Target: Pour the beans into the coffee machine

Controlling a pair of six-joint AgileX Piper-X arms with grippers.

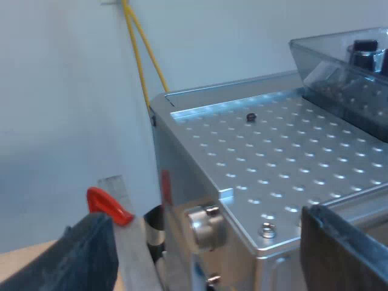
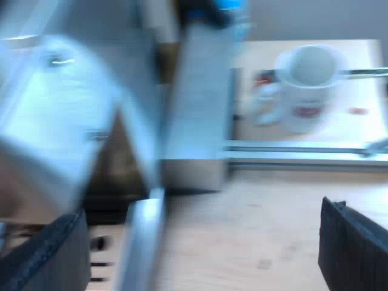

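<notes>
- the bean hopper [image 1: 339, 66] sits on top of the espresso machine [image 1: 273, 157], at the far end of its dotted metal top. the beans must go in here.
- something dark stands inside the hopper; it is hard to tell what it is.
- the left gripper [image 1: 203, 224] hangs by the machine's near corner. its fingers are wide apart and hold nothing.
- a red handle on a metal bar stands beside the machine, close to one left finger.
- the right gripper [image 2: 203, 215] is over the wooden table [image 2: 260, 242], fingers wide apart too, with nothing in them. the mug [image 2: 306, 82] stands well apart from it.
- no gripper holds beans, so the pour has likely not begun. a gripper should first take whatever holds the beans and keep it upright. then it should bring it right over the hopper's open mouth and tip slowly, so no beans bounce onto the metal top.
- the left arm should keep off the red handle.
</notes>
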